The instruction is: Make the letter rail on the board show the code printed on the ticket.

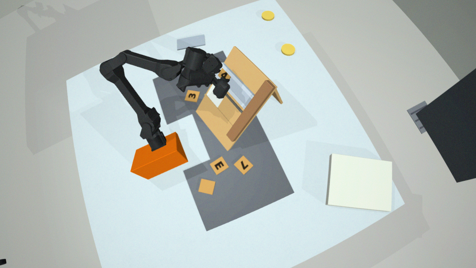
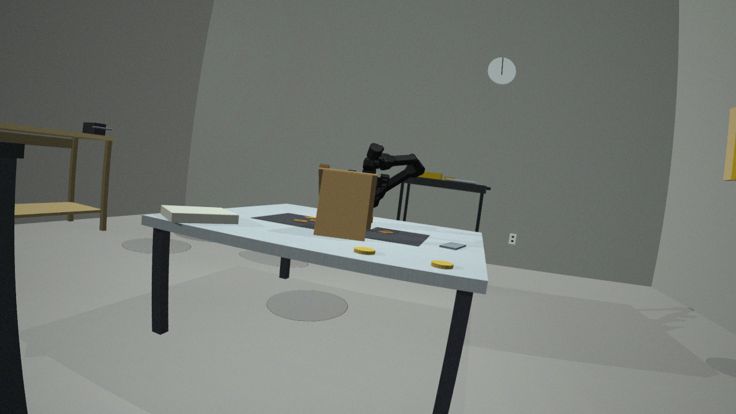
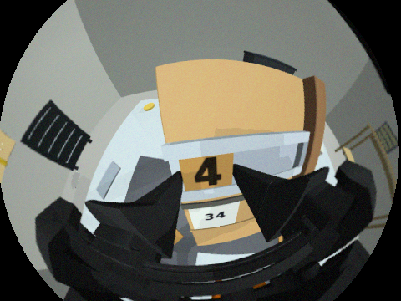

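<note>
My gripper (image 1: pixel 222 79) (image 3: pixel 207 171) is shut on the 4 tile (image 1: pixel 224 74) (image 3: pixel 207 172), which reads upright in the wrist view. The tile sits between the lips of the pale rail (image 1: pixel 238 90) (image 3: pixel 267 137), at its left, open end. The rail to its right shows no tile. The ticket (image 1: pixel 214 95) (image 3: pixel 214 216) below it reads 34. The board (image 1: pixel 248 67) (image 2: pixel 343 206) (image 3: pixel 230 96) stands upright behind. The 3 tile (image 1: pixel 192 95) lies on the dark mat (image 1: pixel 263 179) left of the board. In the exterior view the board hides the fingers.
An E tile (image 1: pixel 218 165), a 7 tile (image 1: pixel 243 165) and a blank tile (image 1: pixel 206 186) lie on the mat. A brown block (image 1: pixel 251 110) (image 3: pixel 318 113) stands at the rail's right end. Two yellow discs (image 1: pixel 267 15) (image 1: pixel 288 49), a grey plate (image 1: pixel 190 41) and a cream slab (image 1: pixel 359 182) are around.
</note>
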`<state>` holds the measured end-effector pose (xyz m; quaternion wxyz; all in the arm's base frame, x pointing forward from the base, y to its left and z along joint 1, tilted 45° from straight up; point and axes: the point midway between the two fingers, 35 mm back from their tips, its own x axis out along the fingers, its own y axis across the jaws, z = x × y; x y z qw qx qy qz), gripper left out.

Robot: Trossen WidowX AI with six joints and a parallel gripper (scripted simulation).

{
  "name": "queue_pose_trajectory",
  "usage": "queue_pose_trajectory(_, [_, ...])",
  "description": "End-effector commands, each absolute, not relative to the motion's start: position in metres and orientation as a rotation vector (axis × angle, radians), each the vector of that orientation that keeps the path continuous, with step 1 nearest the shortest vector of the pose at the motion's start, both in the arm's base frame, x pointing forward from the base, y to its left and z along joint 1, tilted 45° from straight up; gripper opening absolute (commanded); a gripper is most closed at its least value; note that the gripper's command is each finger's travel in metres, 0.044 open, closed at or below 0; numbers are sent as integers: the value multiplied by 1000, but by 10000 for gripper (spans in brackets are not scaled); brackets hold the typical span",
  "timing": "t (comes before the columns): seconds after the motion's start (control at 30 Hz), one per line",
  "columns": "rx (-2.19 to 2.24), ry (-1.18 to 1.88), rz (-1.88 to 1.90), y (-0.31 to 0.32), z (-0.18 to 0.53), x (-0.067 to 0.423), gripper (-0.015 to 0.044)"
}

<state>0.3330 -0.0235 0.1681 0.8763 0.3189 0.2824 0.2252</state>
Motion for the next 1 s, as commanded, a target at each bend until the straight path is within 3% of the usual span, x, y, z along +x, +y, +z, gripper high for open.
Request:
queue_pose_trajectory(0.0, [663,587,477,-25,167,334,0])
queue_pose_trajectory(0.97, [662,587,477,-37,154,338,0])
